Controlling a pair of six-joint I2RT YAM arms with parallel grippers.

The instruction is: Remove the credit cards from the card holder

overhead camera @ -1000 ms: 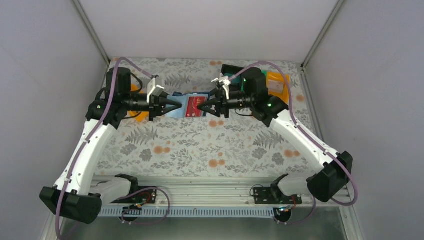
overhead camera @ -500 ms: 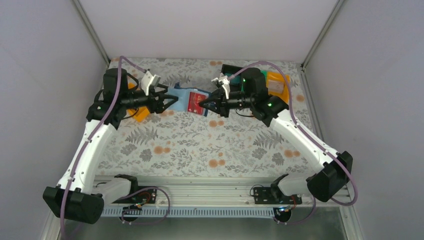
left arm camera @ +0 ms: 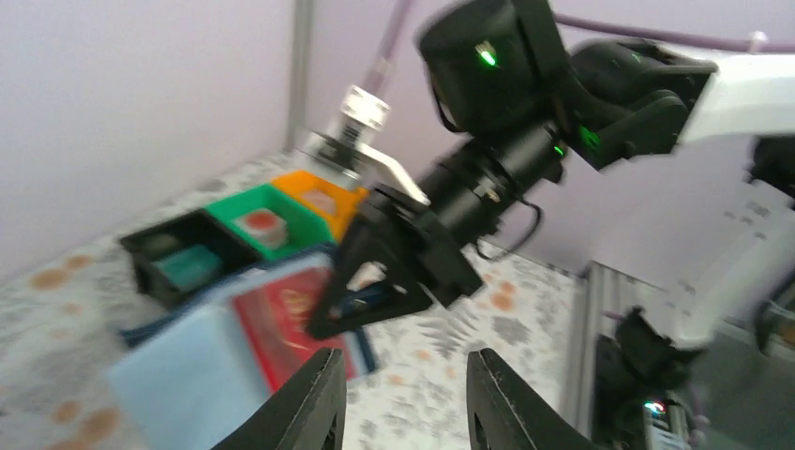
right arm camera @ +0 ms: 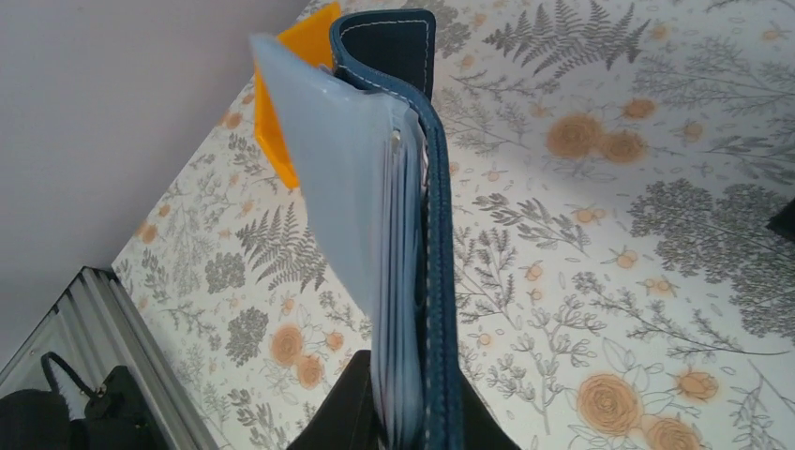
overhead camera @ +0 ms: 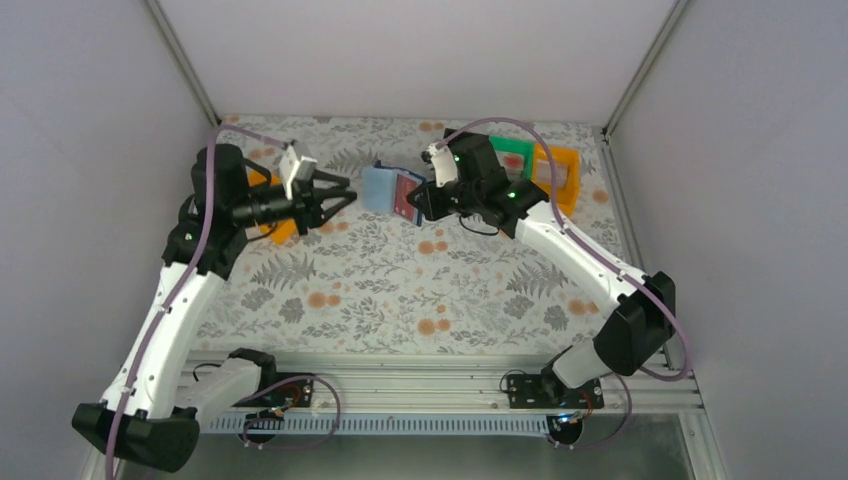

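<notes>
Card holder (overhead camera: 385, 188) hung clamped in the right gripper (overhead camera: 418, 200), whose two fingers were pressed together on one edge of it and held it up off the floral table (overhead camera: 400, 300). From the right wrist, the card holder (right arm camera: 436, 234) stood edge-on between those fingers (right arm camera: 342, 412), with the navy cover on one side and the light blue lining on the other. Thin layers were packed between them, too blurred to count as cards. A red credit card (left arm camera: 281, 323) lay flat against the opened lining, just beside the gripping fingertips.

The left gripper (overhead camera: 340, 203) faced the holder from the left, near it but not touching. Its fingers (left arm camera: 314, 403) were spread apart with nothing between them.

Farther out, behind the right arm, a black bin (left arm camera: 173, 253), a green bin (left arm camera: 267, 216) and an orange bin (left arm camera: 323, 192) stood in a row near the back wall. Another orange piece (overhead camera: 280, 228) lay on the table beneath the left arm.
</notes>
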